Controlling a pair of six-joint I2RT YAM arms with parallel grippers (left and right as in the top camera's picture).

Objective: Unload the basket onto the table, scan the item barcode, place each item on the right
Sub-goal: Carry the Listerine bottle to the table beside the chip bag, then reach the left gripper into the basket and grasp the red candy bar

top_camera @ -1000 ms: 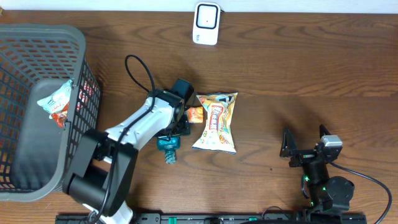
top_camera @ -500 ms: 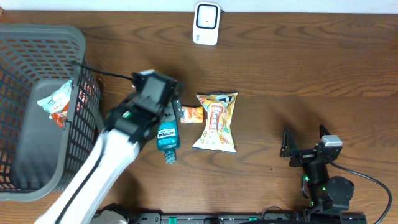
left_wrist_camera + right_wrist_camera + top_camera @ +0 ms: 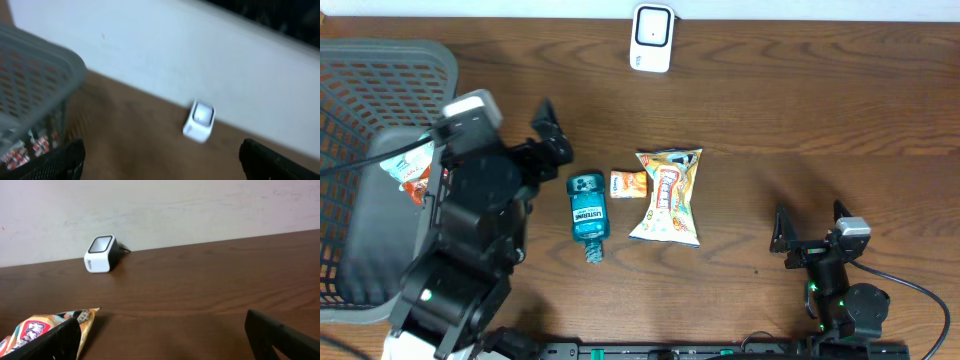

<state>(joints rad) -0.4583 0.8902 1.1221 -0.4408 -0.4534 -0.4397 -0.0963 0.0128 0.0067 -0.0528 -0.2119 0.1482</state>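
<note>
The teal plastic mouthwash bottle (image 3: 587,213) lies flat on the brown wooden tabletop (image 3: 800,110), far below the left pincer (image 3: 550,138), whose jaws stand apart, empty. Beside the bottle lie a small orange packet (image 3: 629,184) and a yellow snack bag (image 3: 669,196). The right pincer (image 3: 809,226) gapes empty, well apart. A white barcode scanner (image 3: 651,37) stands at the far edge, and a grey mesh basket (image 3: 390,55) sits at the left.
</note>
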